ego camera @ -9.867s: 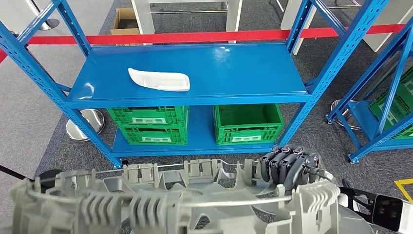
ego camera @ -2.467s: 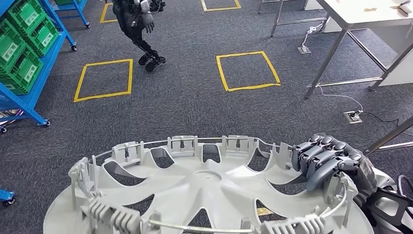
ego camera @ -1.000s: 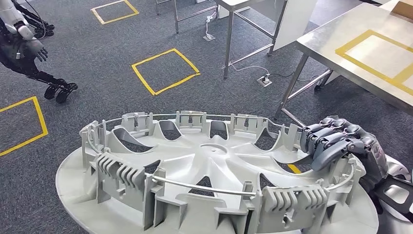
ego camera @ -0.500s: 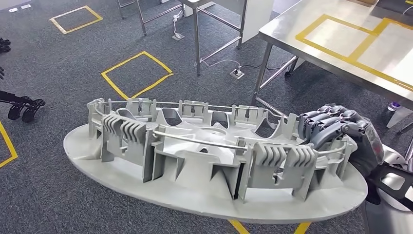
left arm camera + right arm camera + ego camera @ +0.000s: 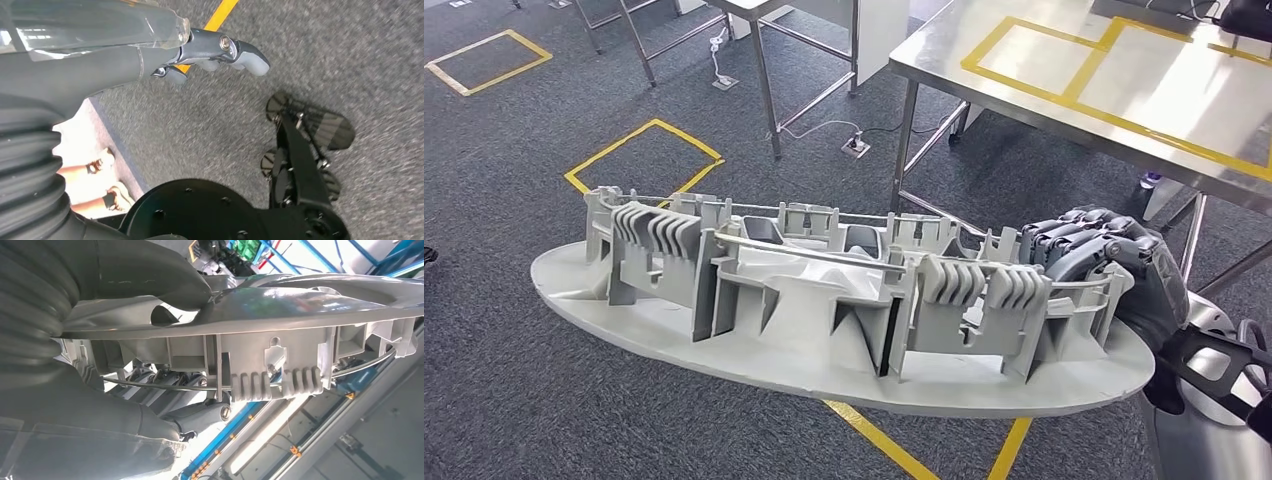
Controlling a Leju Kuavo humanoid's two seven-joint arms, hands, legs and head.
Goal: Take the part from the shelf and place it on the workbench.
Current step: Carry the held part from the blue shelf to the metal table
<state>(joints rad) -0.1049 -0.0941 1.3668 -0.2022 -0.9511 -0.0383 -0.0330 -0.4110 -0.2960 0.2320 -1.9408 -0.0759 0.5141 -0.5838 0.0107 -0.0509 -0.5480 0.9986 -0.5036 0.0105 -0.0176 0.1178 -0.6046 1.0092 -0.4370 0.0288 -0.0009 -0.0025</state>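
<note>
The part is a large grey plastic wheel cover [image 5: 824,300], inner side up, with clips and a wire ring around its rim. It hangs above the carpet, tilted nearly edge-on to me. My right hand [image 5: 1089,255] grips its rim at the right side, fingers curled over the edge. In the right wrist view the cover [image 5: 280,340] runs across the picture, with the dark fingers [image 5: 170,380] hooked under its wire ring. The steel workbench [image 5: 1124,90] with yellow tape outlines stands beyond the cover at the upper right. My left hand [image 5: 210,50] hangs over the floor and holds nothing.
A second steel table's legs [image 5: 764,80] stand at the back centre. A floor socket [image 5: 854,148] with a cable lies between the tables. Yellow tape squares [image 5: 639,150] and a yellow line [image 5: 874,435] mark the grey carpet. The workbench's legs [image 5: 909,130] are just past the cover.
The camera has turned from the blue shelf across the floor toward the workbench, which is now closer. The cover stays in my right hand and now lies more edge-on.
</note>
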